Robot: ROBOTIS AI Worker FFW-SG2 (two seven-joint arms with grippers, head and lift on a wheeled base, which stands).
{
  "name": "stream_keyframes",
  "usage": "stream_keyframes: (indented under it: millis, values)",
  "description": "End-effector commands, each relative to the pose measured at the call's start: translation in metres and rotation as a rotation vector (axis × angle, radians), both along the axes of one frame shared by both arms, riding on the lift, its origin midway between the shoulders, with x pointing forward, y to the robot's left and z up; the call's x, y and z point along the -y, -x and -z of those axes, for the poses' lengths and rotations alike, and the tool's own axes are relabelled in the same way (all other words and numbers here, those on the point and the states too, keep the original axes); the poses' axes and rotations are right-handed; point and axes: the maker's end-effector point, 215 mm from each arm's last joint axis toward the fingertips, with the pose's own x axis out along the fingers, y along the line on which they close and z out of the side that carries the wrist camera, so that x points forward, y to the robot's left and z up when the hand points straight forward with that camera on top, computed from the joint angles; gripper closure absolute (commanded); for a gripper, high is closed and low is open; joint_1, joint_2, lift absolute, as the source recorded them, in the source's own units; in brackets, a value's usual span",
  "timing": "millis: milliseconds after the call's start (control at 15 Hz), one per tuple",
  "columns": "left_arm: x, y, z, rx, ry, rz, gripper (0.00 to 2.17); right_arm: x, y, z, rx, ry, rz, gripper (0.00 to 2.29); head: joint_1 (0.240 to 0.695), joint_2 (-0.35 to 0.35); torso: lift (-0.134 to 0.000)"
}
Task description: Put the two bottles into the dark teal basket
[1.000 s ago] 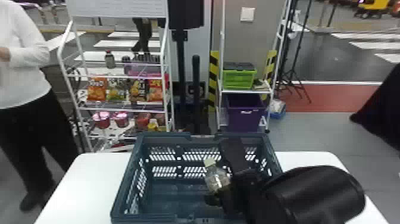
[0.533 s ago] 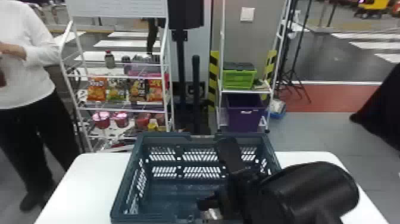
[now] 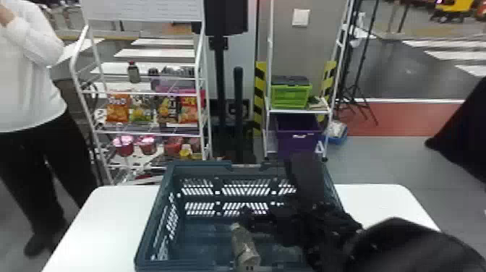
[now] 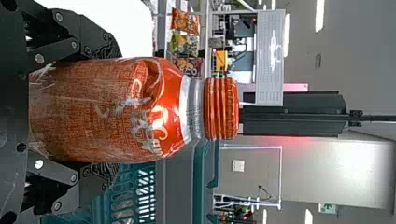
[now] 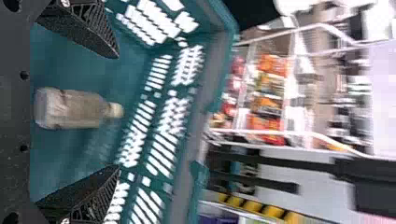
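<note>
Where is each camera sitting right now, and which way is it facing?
Head view: on the head, facing forward and down over the teal basket toward the snack bags; the right arm shows.
Left wrist view: on the left wrist, facing forward into the room past an orange bottle gripped by the left fingers.
Right wrist view: on the right wrist, facing into the basket at a pale bottle, with the right fingers open.
Head and right wrist views share that pale bottle.

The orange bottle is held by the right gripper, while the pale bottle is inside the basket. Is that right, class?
Wrong gripper: the left wrist view shows the left gripper holding the orange bottle. The pale bottle is inside the basket, as stated.
</note>
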Motion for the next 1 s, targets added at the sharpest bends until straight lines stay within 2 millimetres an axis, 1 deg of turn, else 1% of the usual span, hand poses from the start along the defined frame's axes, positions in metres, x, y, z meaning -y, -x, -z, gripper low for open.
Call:
stream_keyframes:
  millis: [0, 67, 133, 267, 333, 533, 733, 867, 933]
  values:
    - [0.001, 0.000, -0.002, 0.001, 0.000, 0.000, 2.15, 0.030, 0.007, -0.017, 0.128, -0.042, 0.044, 0.04, 0.499, 0.000, 0.000]
    - [0.001, -0.001, -0.003, 0.003, 0.000, 0.001, 2.15, 0.041, 0.012, -0.029, 0.200, -0.067, 0.063, 0.04, 0.499, 0.000, 0.000]
    - [0.002, -0.002, -0.003, 0.000, 0.001, 0.003, 2.15, 0.051, 0.024, -0.037, 0.254, -0.090, 0.074, 0.04, 0.499, 0.000, 0.000]
    - [0.002, -0.003, -0.005, -0.004, -0.002, 0.005, 2.15, 0.073, 0.049, -0.041, 0.313, -0.121, 0.108, 0.04, 0.499, 0.000, 0.000]
    - [0.004, -0.004, -0.008, 0.003, -0.003, 0.010, 2.15, 0.082, 0.063, -0.045, 0.346, -0.138, 0.122, 0.04, 0.499, 0.000, 0.000]
    - [0.003, -0.005, -0.015, 0.007, -0.012, 0.012, 2.15, 0.108, 0.110, -0.054, 0.437, -0.182, 0.173, 0.04, 0.499, 0.000, 0.000]
    - [-0.003, -0.004, -0.025, 0.012, -0.029, 0.010, 2.15, 0.131, 0.159, -0.043, 0.501, -0.226, 0.230, 0.04, 0.499, 0.000, 0.000]
    - [0.000, -0.004, -0.027, -0.003, -0.038, 0.020, 2.15, 0.143, 0.192, -0.027, 0.523, -0.250, 0.256, 0.05, 0.499, 0.000, 0.000]
    - [0.002, -0.004, -0.029, -0.003, -0.048, 0.028, 2.15, 0.148, 0.204, -0.023, 0.540, -0.264, 0.263, 0.05, 0.499, 0.000, 0.000]
